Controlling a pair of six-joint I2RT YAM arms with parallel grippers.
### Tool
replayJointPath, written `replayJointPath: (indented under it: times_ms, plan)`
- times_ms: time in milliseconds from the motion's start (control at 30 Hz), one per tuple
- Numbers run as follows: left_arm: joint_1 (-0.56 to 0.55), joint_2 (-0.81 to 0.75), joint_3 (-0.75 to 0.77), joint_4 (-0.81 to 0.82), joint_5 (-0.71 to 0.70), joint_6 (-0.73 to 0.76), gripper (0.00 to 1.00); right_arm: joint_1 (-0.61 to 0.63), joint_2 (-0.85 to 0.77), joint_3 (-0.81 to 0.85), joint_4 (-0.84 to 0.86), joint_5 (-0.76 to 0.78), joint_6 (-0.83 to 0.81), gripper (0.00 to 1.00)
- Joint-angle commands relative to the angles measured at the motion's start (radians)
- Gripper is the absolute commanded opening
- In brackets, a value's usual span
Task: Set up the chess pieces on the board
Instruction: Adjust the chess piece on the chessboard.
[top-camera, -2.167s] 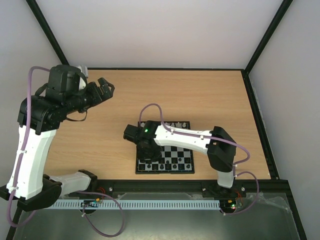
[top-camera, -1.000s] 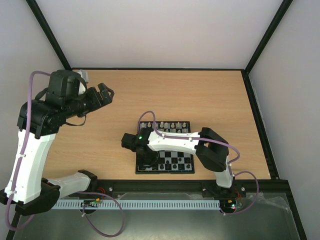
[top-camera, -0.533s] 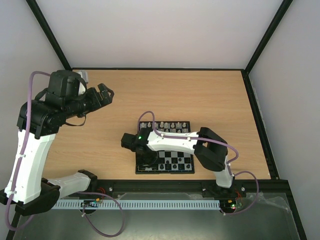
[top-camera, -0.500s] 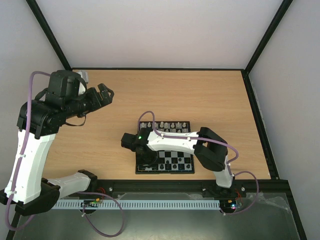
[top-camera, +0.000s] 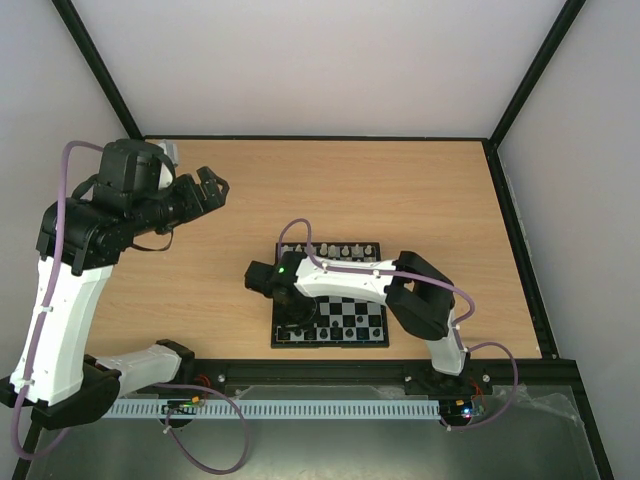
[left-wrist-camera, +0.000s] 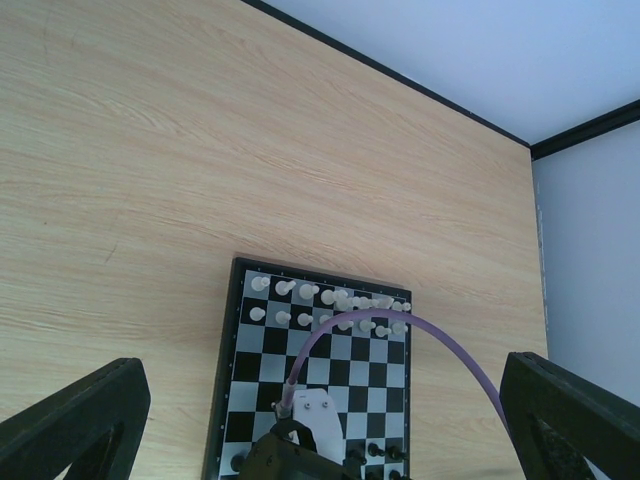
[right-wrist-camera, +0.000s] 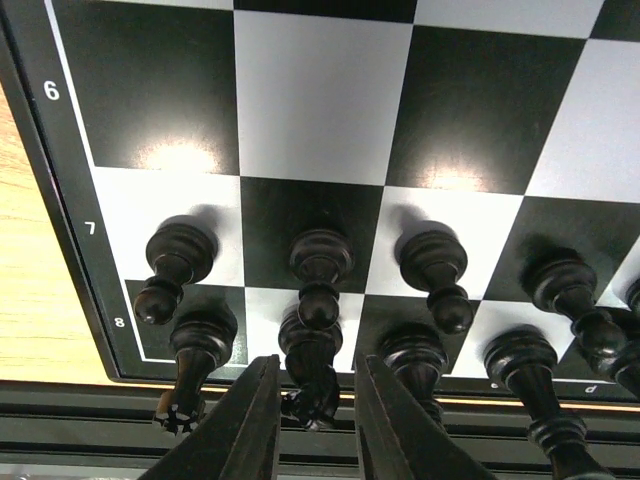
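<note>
Wooden table (top-camera: 400, 190) carries the board (top-camera: 352, 322), where the right claw (right-wrist-camera: 314, 372) has shifted to the near-left corner and narrowed around a black back-row piece (right-wrist-camera: 310, 388), probably to reposition it, though a firm grip is unclear, while the left claw (top-camera: 212, 183) hangs spread wide.

The small black-and-pale chequered board (top-camera: 352, 322) lies flat, lower centre of the top view. Cream-white pieces (left-wrist-camera: 283, 318) stand in two rows along its upper edge. Black pieces (right-wrist-camera: 320, 262) stand upright along its lower edge.
</note>
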Motion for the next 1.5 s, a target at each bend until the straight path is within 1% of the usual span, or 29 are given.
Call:
replayJointPath:
  times_ms: [0, 133, 233, 400, 500, 1133, 1467]
  plan:
    - [0.006, 0.004, 0.024, -0.024, 0.011, 0.014, 0.99, -0.006, 0.027, -0.012, -0.030, 0.007, -0.007, 0.21]
    - [0.006, 0.005, 0.023, -0.024, 0.011, 0.013, 0.99, -0.005, 0.026, -0.014, -0.029, 0.005, -0.011, 0.11]
    - [0.006, 0.002, 0.017, -0.020, 0.011, 0.011, 0.99, -0.006, 0.026, -0.011, -0.035, 0.007, -0.014, 0.07]
    - [0.006, -0.002, 0.010, -0.017, 0.013, 0.009, 0.99, -0.001, 0.024, -0.005, -0.042, 0.008, -0.014, 0.02]
    - [0.006, -0.005, 0.008, -0.016, 0.013, 0.007, 0.99, 0.006, 0.024, 0.001, -0.047, 0.009, -0.013, 0.02]
    - [0.006, -0.012, 0.008, -0.016, 0.014, 0.004, 0.99, 0.027, 0.026, 0.011, -0.054, 0.008, -0.005, 0.02]
    - [0.006, -0.007, 0.011, -0.015, 0.013, 0.002, 0.99, 0.027, 0.033, 0.064, -0.084, 0.033, -0.019, 0.18]
